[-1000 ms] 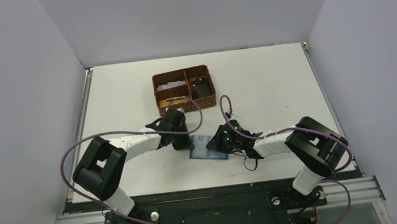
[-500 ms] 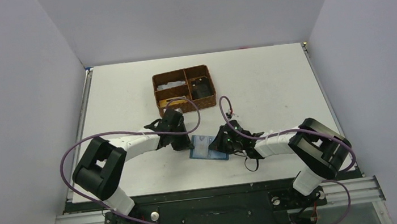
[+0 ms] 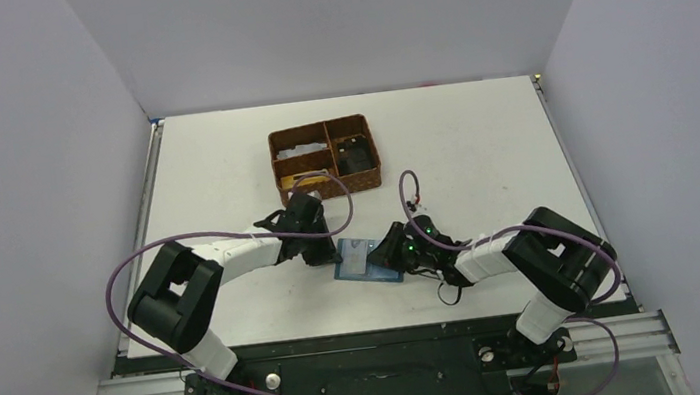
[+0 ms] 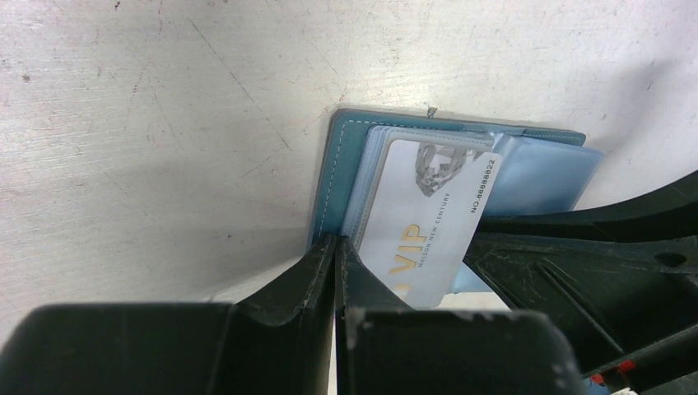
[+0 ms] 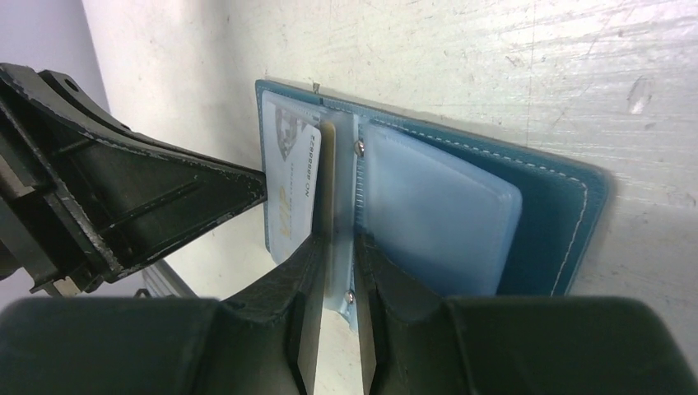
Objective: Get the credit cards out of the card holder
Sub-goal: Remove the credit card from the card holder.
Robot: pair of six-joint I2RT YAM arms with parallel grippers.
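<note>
The teal card holder (image 3: 366, 259) lies open on the table between both arms. In the left wrist view a white card (image 4: 428, 222) printed "VIP" in gold sticks halfway out of the clear sleeves on the teal cover (image 4: 333, 173). My left gripper (image 4: 336, 240) is shut, its tips pressed on the near edge of that panel beside the card. My right gripper (image 5: 336, 247) stands slightly open, straddling the sleeves' riveted spine. A tan card edge (image 5: 328, 164) stands upright there, next to the VIP card (image 5: 288, 181). The right panel's sleeves (image 5: 436, 214) look empty.
A brown woven compartment basket (image 3: 317, 125) with small items sits behind the card holder, close to the left wrist (image 3: 306, 218). Purple cables loop over both arms. White walls enclose the table on three sides.
The right gripper's jaws have parted a little after being shut. The right wrist has shifted slightly to the right and nearer. The left arm and the card holder have barely moved.
</note>
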